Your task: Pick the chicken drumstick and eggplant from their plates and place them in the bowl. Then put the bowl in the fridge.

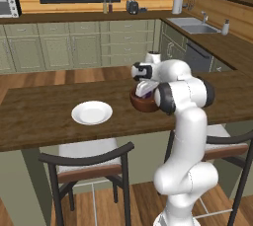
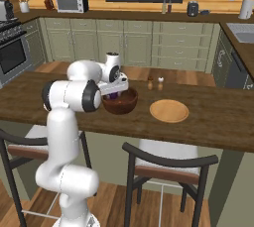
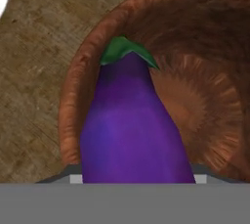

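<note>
A wooden kitchen island (image 1: 39,111) runs across the room, with green-grey cabinets behind. Over it the eggplant (image 3: 134,125) — glossy purple, green cap pointing away from the hand — hangs above the bowl (image 3: 205,96), its cap over the rim and the body just inside. The gripper (image 1: 144,91) appears to be clamped on the fat lower end, and the fingertips themselves show on either side of the fruit. It looks light and firm but slick-skinned, so I'd judge a hold across the thick middle safer than the tapering neck. The bowl's floor looks bare where it shows. Beside the bowl sit the white plate (image 1: 92,113) on one side and the tan plate (image 2: 169,110) on the other, both bare.
</note>
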Motion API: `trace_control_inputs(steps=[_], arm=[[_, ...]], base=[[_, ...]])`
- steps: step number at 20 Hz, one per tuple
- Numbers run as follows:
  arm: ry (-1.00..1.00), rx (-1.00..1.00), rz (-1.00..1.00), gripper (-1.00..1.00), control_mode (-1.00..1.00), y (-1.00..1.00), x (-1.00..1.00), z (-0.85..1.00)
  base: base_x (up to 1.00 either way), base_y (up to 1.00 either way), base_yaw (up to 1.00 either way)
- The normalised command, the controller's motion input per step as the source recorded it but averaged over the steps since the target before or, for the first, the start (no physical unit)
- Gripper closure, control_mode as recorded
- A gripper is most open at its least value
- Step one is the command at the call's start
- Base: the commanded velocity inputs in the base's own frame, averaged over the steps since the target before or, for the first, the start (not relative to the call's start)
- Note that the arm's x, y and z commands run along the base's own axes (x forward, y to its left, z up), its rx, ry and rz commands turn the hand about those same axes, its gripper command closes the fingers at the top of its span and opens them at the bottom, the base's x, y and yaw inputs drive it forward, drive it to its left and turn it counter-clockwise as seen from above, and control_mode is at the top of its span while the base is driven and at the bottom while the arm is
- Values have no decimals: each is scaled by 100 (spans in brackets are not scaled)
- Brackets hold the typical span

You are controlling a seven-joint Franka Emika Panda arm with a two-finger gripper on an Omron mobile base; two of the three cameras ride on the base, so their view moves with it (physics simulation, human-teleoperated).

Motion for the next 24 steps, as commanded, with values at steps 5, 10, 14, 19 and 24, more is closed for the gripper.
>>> trace_control_inputs(steps=[5,10,14,19,24], arm=[[1,0,7,100,-100,0,0,-28],[2,0,7,-100,-100,0,0,-9],[0,0,9,-100,-100,-7,0,0],[0,0,4,-100,-100,-10,0,8],[0,0,4,-100,-100,-13,-19,40]], base=[[0,0,0],[0,0,0],[0,0,0],[0,0,0],[0,0,0]])
